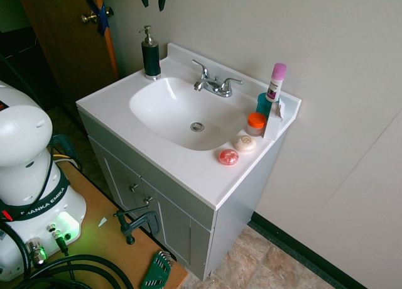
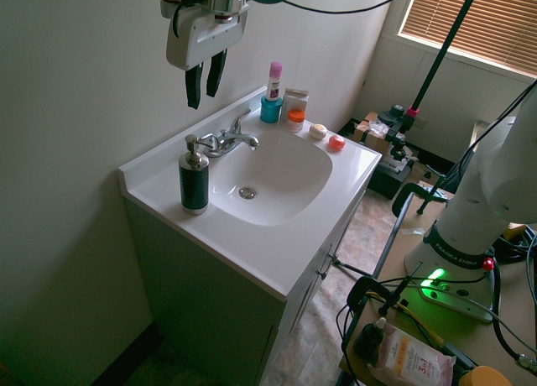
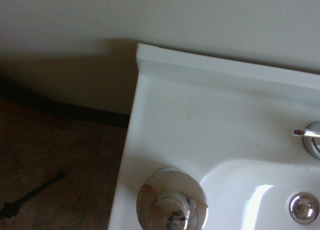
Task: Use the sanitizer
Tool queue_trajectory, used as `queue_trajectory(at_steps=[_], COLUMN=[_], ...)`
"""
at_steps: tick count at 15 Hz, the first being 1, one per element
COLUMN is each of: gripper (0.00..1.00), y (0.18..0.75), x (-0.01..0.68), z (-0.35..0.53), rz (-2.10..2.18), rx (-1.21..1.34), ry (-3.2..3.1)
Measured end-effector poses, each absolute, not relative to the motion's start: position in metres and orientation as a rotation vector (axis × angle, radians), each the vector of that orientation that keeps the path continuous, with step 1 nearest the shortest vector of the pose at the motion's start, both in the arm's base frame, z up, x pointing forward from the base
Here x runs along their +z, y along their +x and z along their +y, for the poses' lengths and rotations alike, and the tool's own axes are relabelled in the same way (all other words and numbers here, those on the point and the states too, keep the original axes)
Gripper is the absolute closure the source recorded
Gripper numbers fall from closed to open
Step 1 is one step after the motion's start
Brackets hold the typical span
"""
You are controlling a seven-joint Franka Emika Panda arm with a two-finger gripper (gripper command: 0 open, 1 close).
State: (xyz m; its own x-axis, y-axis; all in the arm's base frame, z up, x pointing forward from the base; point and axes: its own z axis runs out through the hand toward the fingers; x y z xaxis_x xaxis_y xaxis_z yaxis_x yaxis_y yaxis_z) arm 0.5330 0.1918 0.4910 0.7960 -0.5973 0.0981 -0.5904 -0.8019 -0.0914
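The sanitizer [image 2: 195, 181] stands at the vanity top's back corner beside the basin [image 2: 277, 180]. The gripper [image 2: 205, 77] is held high above it, fingers slightly parted and empty. It should be centred over the silver pump head [image 3: 171, 198] and lowered straight.

Dark sanitizer [image 1: 151, 56] stands upright on the vanity's back corner.
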Motion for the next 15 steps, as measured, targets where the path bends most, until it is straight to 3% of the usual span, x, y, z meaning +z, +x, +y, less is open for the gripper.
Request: queue_trajectory(at_steps=[15], gripper=[1.0], y=[0.543], x=[0.455], z=[0.229], rz=[0.957], rx=[-0.131], ry=[-2.967])
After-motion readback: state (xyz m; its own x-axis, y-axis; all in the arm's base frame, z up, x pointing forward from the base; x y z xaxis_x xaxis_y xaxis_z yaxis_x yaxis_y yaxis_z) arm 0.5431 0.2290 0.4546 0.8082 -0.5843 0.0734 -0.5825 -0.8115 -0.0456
